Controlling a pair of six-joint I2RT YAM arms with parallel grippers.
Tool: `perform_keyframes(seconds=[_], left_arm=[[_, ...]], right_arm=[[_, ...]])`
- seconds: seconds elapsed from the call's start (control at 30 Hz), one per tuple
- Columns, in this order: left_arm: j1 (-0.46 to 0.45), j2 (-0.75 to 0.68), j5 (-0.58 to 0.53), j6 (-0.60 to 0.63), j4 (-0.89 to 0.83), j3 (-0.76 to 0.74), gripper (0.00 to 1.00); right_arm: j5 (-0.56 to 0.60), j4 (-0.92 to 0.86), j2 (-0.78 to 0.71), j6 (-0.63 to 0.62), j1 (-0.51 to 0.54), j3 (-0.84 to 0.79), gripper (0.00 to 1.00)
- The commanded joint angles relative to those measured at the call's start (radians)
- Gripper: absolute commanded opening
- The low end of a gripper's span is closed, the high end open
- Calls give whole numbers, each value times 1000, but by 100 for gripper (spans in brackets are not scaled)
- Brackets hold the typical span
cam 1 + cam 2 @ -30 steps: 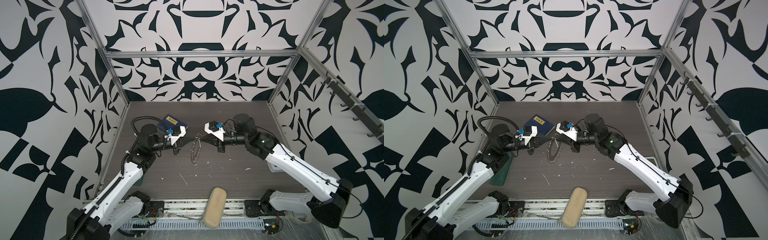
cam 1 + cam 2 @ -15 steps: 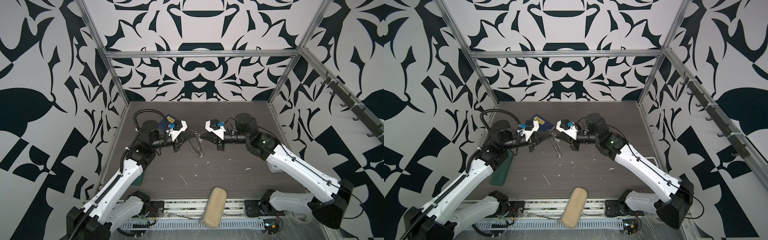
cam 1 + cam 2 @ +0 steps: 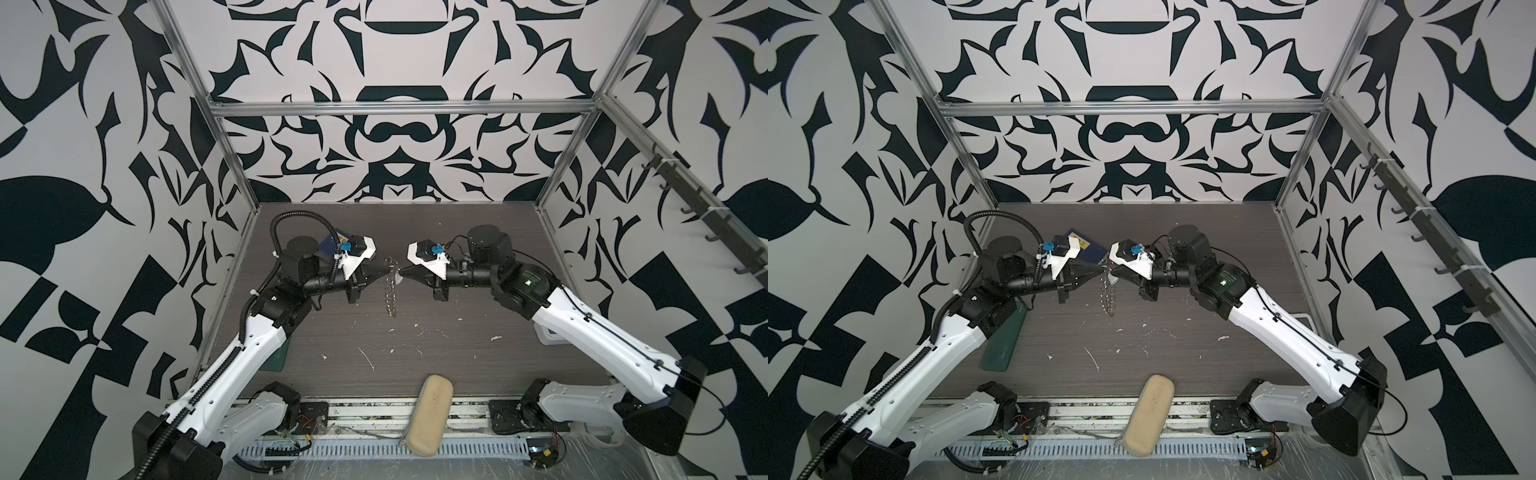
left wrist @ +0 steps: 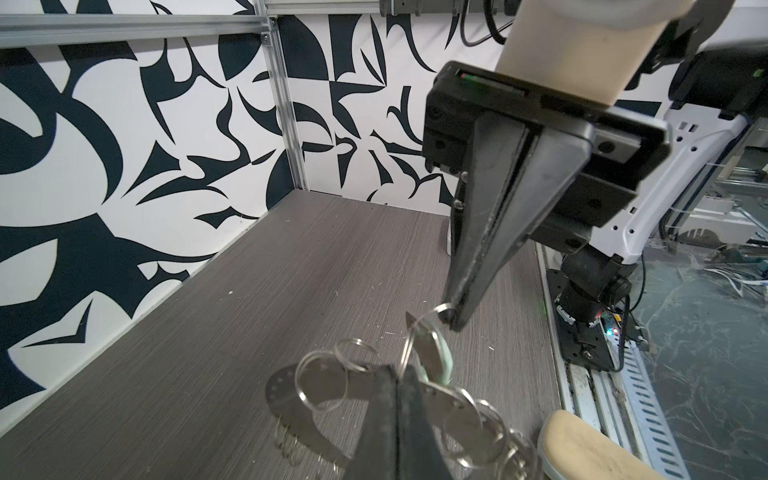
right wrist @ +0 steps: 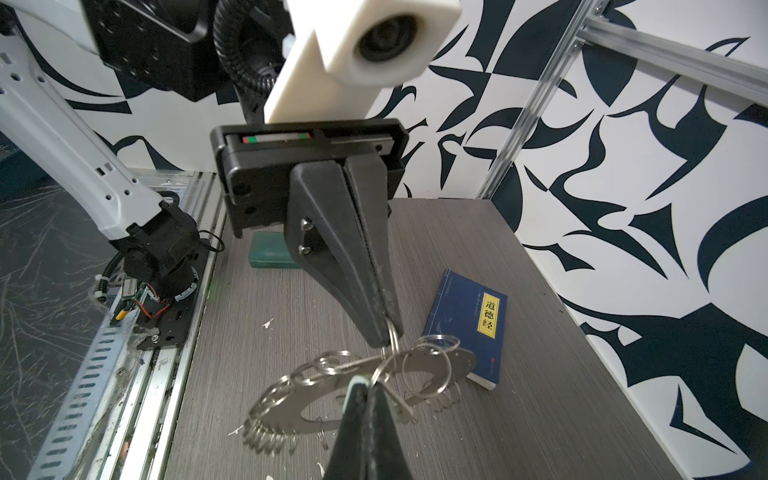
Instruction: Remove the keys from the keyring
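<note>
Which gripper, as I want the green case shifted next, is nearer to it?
Left. The left gripper, shut on the keyring, hangs inboard of the green case, its arm crossing above it; the right gripper sits beyond the keyring, farther off.

Two tools are showing: the left tool (image 3: 383, 271) and the right tool (image 3: 402, 273). One keyring (image 4: 291, 399) is showing, bearing one set of keys (image 4: 432, 353) with one mint tag. Its split rings (image 5: 266, 436) are running too many to count surely. One blue book (image 5: 469, 324), one dark green block (image 3: 1003, 336) and one beige case (image 3: 430, 409) are lying about the bench (image 3: 457, 365).
</note>
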Motion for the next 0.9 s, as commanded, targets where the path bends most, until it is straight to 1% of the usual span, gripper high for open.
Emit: perform_keyframes(seconds=[0.0, 0.1, 0.2, 0.3, 0.43, 0.6, 0.73, 0.87], left_arm=[[12, -7, -15, -6, 36, 25, 0], [12, -9, 4, 5, 40, 21, 0], [12, -16, 23, 12, 48, 18, 0], [12, -1, 56, 34, 1, 48, 0], [11, -2, 69, 67, -37, 56, 0], [10, -7, 76, 82, -61, 67, 0], [10, -4, 104, 98, -69, 76, 0], [8, 8, 105, 120, -118, 106, 0]], right_arm=[[-31, -43, -11, -54, 18, 37, 0], [-51, -34, -5, -66, 18, 39, 0], [-80, -56, 0, -113, 18, 39, 0], [-119, -49, -6, -159, 18, 32, 0], [-154, -141, 22, -226, 17, 97, 0], [-204, -201, 43, -232, -15, 141, 0], [-207, -256, 60, -270, -24, 160, 0], [-231, -341, 102, -312, -26, 233, 0]])
